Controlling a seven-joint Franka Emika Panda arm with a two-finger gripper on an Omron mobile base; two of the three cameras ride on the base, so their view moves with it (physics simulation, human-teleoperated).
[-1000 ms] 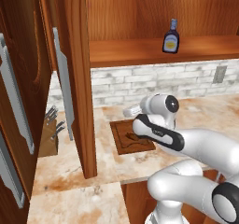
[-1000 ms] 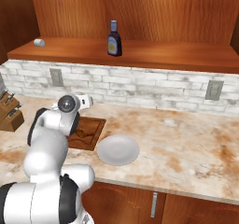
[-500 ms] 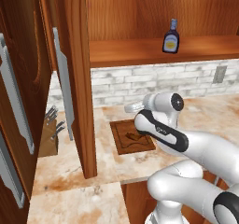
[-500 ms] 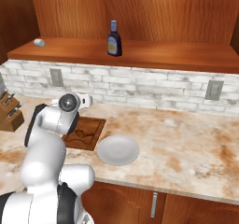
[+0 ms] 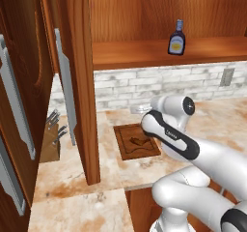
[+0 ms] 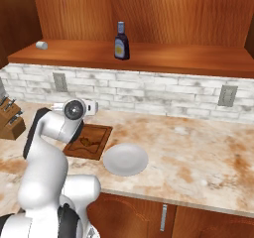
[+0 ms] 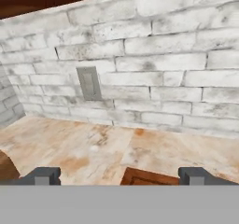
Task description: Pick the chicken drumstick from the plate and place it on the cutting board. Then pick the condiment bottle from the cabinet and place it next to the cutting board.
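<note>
Two finger tips spread wide, my gripper holds nothing and faces the rough white brick backsplash. Chicken drumstick, small, dark, curved, lies on the grooved dark wooden cutting board, below and behind my hand. Round white plate sits bare just beside the board. Condiment bottle stands upright on the reddish cabinet shelf, well above. Board's corner barely shows between my tips.
</note>
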